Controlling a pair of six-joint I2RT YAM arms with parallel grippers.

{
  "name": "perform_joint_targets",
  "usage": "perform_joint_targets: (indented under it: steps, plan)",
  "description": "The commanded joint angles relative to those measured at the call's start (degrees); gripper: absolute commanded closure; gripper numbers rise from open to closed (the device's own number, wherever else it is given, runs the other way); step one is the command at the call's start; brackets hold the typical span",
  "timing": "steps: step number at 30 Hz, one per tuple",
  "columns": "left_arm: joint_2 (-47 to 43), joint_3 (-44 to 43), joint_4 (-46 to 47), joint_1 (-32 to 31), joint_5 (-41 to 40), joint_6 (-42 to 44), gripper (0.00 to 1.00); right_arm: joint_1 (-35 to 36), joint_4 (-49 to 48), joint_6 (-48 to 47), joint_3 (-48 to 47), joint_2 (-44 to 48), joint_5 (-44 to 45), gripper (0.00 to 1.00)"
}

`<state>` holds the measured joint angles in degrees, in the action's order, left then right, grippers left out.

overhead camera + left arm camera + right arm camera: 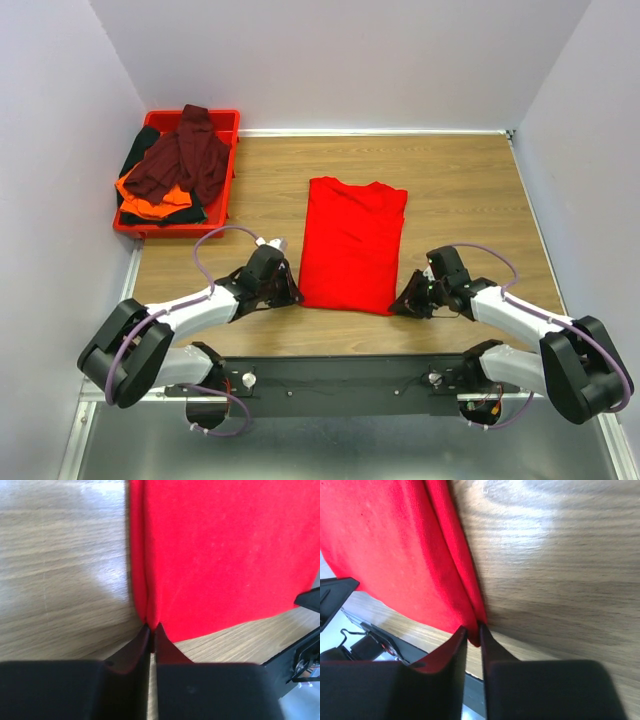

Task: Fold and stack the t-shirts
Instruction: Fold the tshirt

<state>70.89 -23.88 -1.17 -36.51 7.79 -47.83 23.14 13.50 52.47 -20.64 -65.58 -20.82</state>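
Currently both arms are reaching forward from their bases and lying low over the wooden table [470, 190], with elbows bent outward and wrists angling inward toward each other. The left pincer [291, 294] is clamping the near left corner of the bright red t-shirt [352, 240]. In the left wrist view, a thin fold of red cloth is sitting pinched between its dark fingertips [140, 641], which are nearly meeting. The right pincer [398, 305] is gripping the near right corner in the same way, its fingertips [457, 641] squeezing a doubled red edge just above the wood. The shirt is lying flat as a long, narrow panel, spanning the gap between the two pincers and stretching away ahead of them, collar end farthest off. Well apart, ahead and to the left of the left pincer, a red plastic tray [226, 116] is sitting at the table's far corner. It is holding a dark maroon t-shirt [185, 160] heaped over an orange t-shirt [150, 207] and a black t-shirt [138, 152].
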Motion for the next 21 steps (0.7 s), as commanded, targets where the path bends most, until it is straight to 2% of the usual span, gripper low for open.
perform_joint_targets:
  steps: [1,6,14,21]
  plan:
    - [0.82,0.59,3.54,-0.58,1.17,0.11,1.00,0.07,-0.75,-0.96,-0.10,0.01,2.89,0.80]
    - [-0.66,0.67,3.63,-1.19,1.79,-0.59,1.00,0.07,-0.49,-3.16,-1.41,1.24,3.07,0.99]
    - [-5.58,2.96,1.26,-4.35,3.46,-3.58,1.00,0.07,4.33,-4.48,0.17,7.74,-2.47,1.00]
    - [-16.90,1.73,-9.44,-8.22,1.53,-7.00,1.00,0.07,18.90,-7.82,-5.18,18.37,-3.88,1.00]
